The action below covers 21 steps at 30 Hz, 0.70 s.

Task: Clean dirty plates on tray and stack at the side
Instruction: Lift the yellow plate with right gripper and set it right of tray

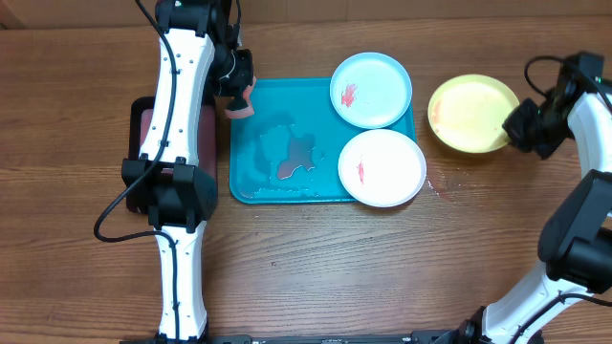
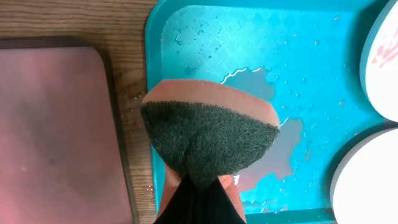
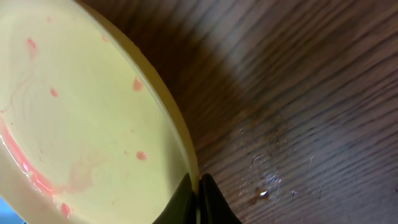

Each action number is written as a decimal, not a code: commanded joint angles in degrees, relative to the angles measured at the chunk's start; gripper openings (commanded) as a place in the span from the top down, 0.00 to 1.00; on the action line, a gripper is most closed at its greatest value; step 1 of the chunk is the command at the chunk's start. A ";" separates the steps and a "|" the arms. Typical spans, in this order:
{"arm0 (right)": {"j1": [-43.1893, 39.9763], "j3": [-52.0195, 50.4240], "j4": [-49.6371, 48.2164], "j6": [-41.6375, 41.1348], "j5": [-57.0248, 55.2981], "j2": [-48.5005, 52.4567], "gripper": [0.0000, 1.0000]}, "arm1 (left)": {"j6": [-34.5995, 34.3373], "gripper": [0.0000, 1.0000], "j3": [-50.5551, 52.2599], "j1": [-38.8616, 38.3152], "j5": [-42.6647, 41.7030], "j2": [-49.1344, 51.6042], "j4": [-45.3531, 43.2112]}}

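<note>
The teal tray (image 1: 251, 143) lies mid-table with a wet puddle on its floor. A light blue plate (image 1: 371, 90) with a red smear overlaps its far right corner. A white plate (image 1: 382, 167) with a red smear overlaps its near right corner. The yellow-green plate (image 1: 471, 113) is held above the wood right of the tray, carrying red specks (image 3: 87, 124). My right gripper (image 3: 199, 186) is shut on that plate's right rim. My left gripper (image 2: 198, 193) is shut on an orange sponge with a dark green scrub face (image 2: 208, 134), held over the tray's far left corner (image 1: 239, 100).
A black-rimmed tray with a pinkish inside (image 2: 53, 130) lies left of the teal tray, mostly under the left arm in the overhead view. Water drops and a small red stain (image 1: 442, 188) mark the wood near the white plate.
</note>
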<state>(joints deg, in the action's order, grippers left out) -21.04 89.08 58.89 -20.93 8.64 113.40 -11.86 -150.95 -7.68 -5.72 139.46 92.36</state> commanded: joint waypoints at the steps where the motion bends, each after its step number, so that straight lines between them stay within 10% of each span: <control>1: -1.16 -4.20 -3.61 1.05 1.29 -1.20 0.96 | -0.68 0.96 -0.57 -0.24 0.33 -0.72 -0.09; 10: -0.76 -13.14 -12.50 1.07 1.31 -1.11 0.96 | -2.56 0.96 -0.57 -0.24 0.35 -0.72 -0.85; 14: -0.46 -12.02 -11.65 1.07 3.91 -1.11 0.49 | -2.56 0.96 -0.55 -0.28 0.35 -0.72 -1.05; 21: -0.33 -0.74 2.03 1.53 4.59 -3.19 0.41 | -2.54 0.96 -0.55 -0.28 0.35 -0.72 -1.18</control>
<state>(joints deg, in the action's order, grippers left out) -21.65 81.91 57.58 -20.51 11.90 113.40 -13.43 -150.95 -7.68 -5.72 139.46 91.26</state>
